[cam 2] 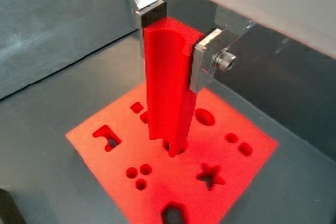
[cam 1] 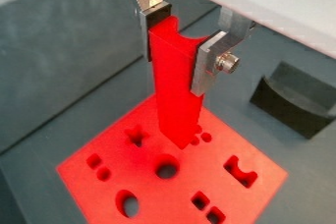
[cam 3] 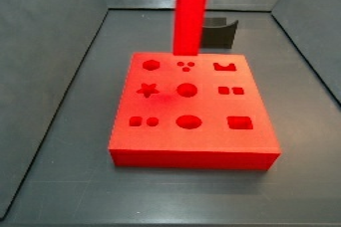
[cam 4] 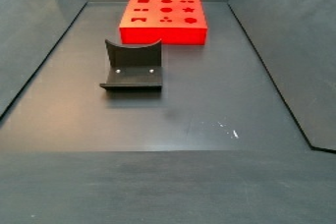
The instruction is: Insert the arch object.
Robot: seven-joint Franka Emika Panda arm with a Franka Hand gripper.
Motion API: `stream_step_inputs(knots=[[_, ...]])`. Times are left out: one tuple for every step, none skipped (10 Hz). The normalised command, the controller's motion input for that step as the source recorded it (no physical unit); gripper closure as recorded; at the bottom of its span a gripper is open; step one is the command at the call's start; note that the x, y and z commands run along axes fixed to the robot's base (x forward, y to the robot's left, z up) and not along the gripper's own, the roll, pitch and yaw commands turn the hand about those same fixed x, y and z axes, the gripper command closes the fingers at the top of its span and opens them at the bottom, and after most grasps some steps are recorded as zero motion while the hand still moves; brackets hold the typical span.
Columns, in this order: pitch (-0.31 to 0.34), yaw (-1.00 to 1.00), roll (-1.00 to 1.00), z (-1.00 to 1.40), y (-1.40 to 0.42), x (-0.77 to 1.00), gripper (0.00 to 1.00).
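We are holding the arch object (cam 1: 172,85) upright in the gripper (cam 1: 182,43), whose fingers (cam 1: 207,63) are clamped on either side of the bar's upper part in both wrist views. The bar is hanging over the red board (cam 3: 193,146), its lower end well above the board's top face, over the middle; it is not yet touching or entering a hole. In a side view the bar (cam 3: 190,12) is rising out of frame above the board, so the gripper itself is not showing there.

We are judging the bar to be stiff and light, but glossy and so likely slippery between the pads. Gripped high, its long free end could swing or twist if it catches a hole's rim, so a firm squeeze and a straight descent seem wise.

The fixture (cam 4: 133,67) is standing well apart on the tabletop (cam 4: 197,120), nearer the camera in that side view.
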Motion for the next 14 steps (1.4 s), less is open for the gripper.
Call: stream_step_inputs(knots=[[-0.033,-0.07,0.00,-0.35,0.09,1.00,1.00],[-0.051,-0.08,0.00,-0.27,0.11,1.00,1.00],[-0.053,-0.08,0.00,-0.18,0.12,1.00,1.00],[-0.051,-0.09,0.00,-0.06,0.14,1.00,1.00],[-0.044,-0.09,0.00,0.00,0.15,1.00,1.00],[-0.036,-0.09,0.00,0.00,0.15,1.00,1.00],[-0.026,-0.09,0.00,0.00,0.15,1.00,1.00],[-0.004,-0.07,0.00,-0.04,0.17,1.00,1.00],[0.000,0.00,0.00,-0.16,0.19,1.00,1.00],[0.011,0.00,0.01,-0.25,0.10,0.86,1.00],[0.060,0.00,0.01,-0.28,0.01,0.50,1.00],[0.050,0.00,0.00,-0.28,0.00,0.37,1.00],[0.059,0.00,0.03,-0.23,0.00,0.34,1.00],[0.066,0.00,0.05,-0.14,0.01,0.31,1.00]])
